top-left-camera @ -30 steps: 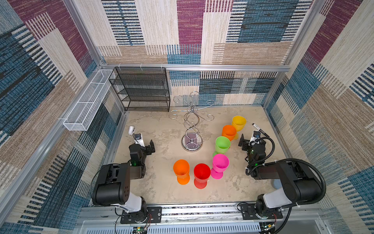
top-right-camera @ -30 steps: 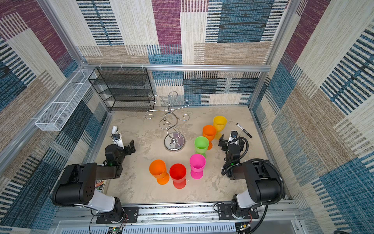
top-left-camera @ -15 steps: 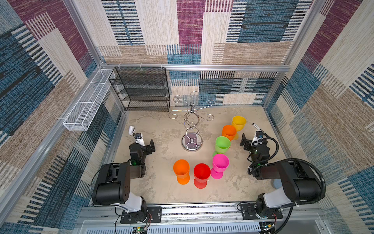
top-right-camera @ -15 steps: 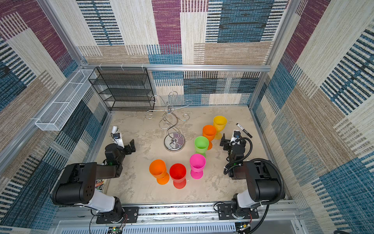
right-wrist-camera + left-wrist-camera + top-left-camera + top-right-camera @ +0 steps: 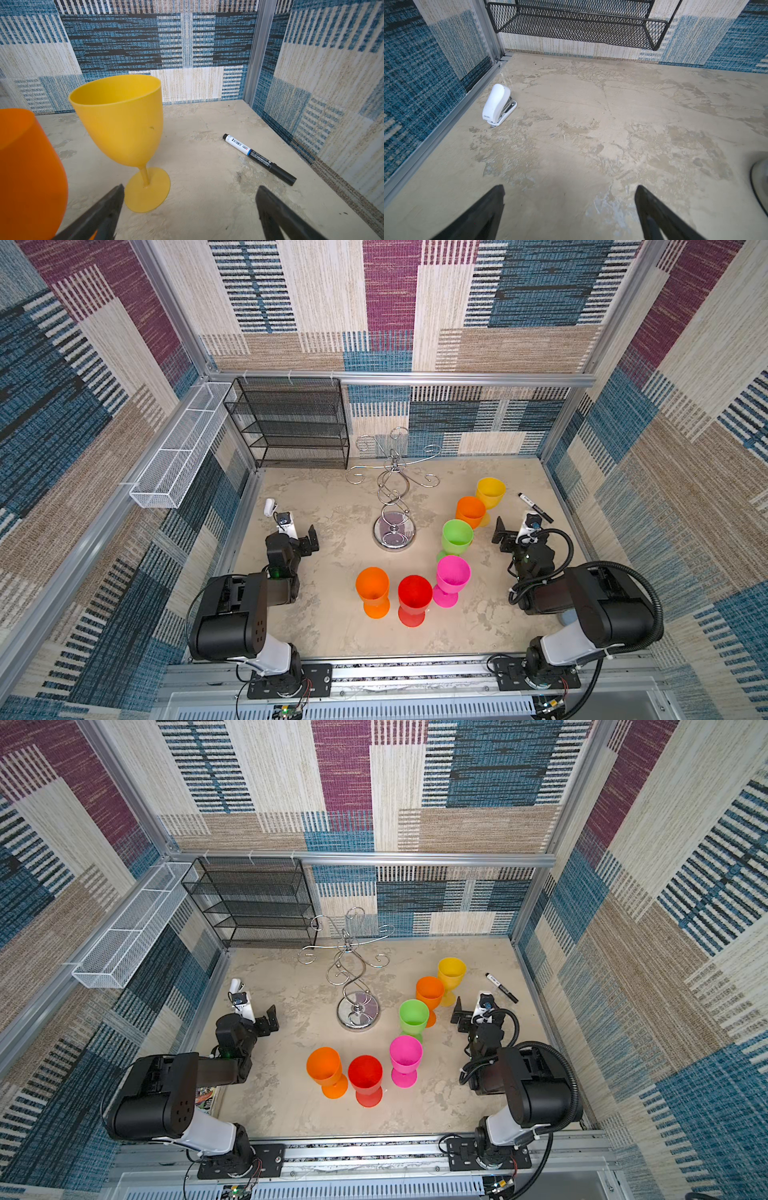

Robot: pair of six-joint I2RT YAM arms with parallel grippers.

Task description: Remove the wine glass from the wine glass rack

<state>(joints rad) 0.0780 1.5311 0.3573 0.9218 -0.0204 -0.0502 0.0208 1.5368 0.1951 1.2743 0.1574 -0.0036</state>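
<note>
light: bright, even | shadows: soft, faint | top views: sharp | wrist views: edges bowed, nearest parts soft

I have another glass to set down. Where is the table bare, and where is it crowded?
Bare: between the white stapler and the wine glass rack, in front of the black mesh shelf; also the front strip nearer than the red glass. Crowded: the arc of glasses from the yellow glass to the red one.

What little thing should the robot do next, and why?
Likely just pull both arms back to rest: the wine glass rack holds nothing, the glasses, like the yellow glass, stand upright on the table, and the left gripper and right gripper are open and empty.
</note>
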